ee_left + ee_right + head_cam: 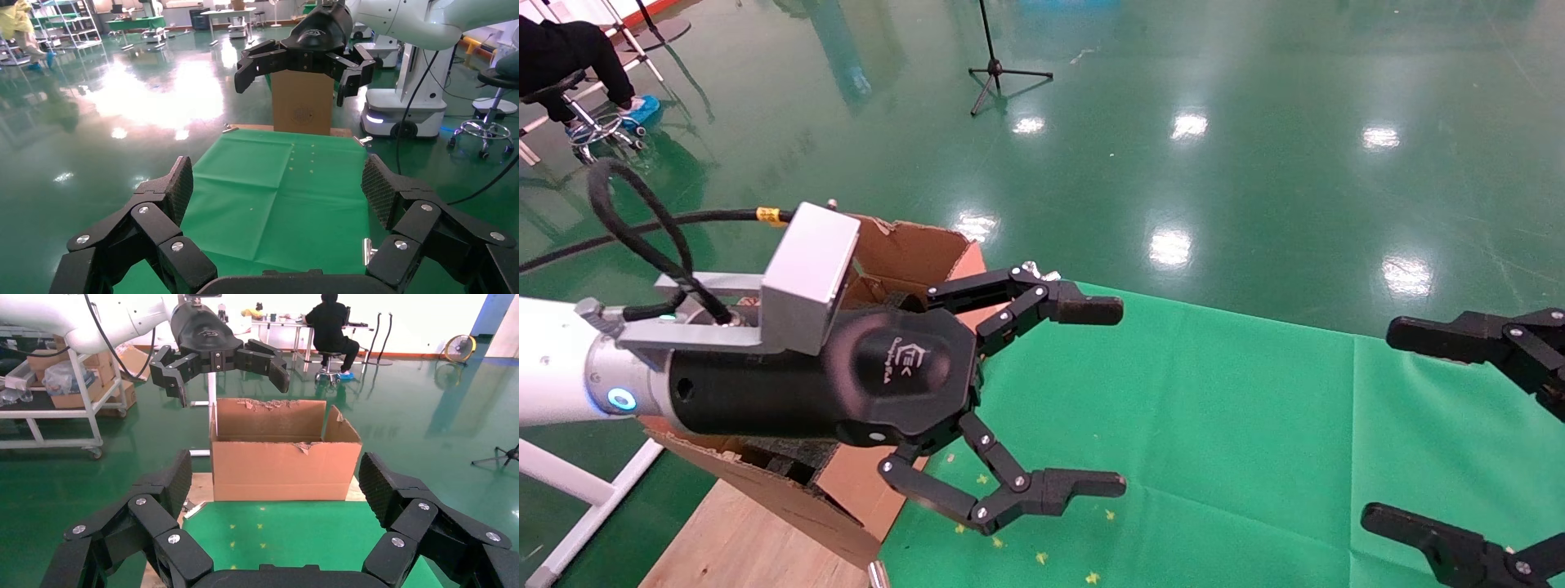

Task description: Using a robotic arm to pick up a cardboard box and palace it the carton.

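Observation:
My left gripper (1109, 398), on the white arm with the silver camera block, is open and empty. It hovers above the left end of the green cloth (1214, 408), just in front of the carton (911, 245). The carton, large with ragged flaps, shows fully in the right wrist view (284, 450). In the left wrist view a brown cardboard box (303, 113) with a round mark stands upright at the table's far right end; it is out of the head view. My right gripper (1385, 426) is open and empty over the right end, in front of that box (292, 86).
Bare wood (740, 539) shows at the table's left end under the carton. A tripod stand (997, 69) and a seated person (568, 57) are on the green floor beyond. A white robot base (404, 116) stands past the right end, a shelf cart (55, 398) past the left.

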`<state>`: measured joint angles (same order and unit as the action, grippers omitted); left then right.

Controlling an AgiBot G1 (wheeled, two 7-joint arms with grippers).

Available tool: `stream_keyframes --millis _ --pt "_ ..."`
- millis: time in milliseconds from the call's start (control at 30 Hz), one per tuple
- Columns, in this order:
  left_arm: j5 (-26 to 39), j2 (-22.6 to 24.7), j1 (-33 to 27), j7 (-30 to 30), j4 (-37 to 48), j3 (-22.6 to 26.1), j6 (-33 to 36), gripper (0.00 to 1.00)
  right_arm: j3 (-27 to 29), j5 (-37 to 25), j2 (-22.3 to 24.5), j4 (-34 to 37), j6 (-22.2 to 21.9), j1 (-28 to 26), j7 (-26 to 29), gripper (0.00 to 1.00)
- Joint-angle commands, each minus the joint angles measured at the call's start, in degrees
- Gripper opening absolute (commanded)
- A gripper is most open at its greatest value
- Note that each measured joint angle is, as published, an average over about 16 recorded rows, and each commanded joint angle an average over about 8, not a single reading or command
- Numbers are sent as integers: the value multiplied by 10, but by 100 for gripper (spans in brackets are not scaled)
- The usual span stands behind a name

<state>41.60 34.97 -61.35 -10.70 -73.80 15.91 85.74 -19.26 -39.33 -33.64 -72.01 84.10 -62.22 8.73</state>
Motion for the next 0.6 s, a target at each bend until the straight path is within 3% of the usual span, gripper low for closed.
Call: stream_keyframes --millis 33,600 --pt "1 0 0 0 1 0 0 100 0 0 0 0 0 0 0 100" --pt "2 0 -2 -1 2 1 -1 100 0 0 0 0 0 0 0 100"
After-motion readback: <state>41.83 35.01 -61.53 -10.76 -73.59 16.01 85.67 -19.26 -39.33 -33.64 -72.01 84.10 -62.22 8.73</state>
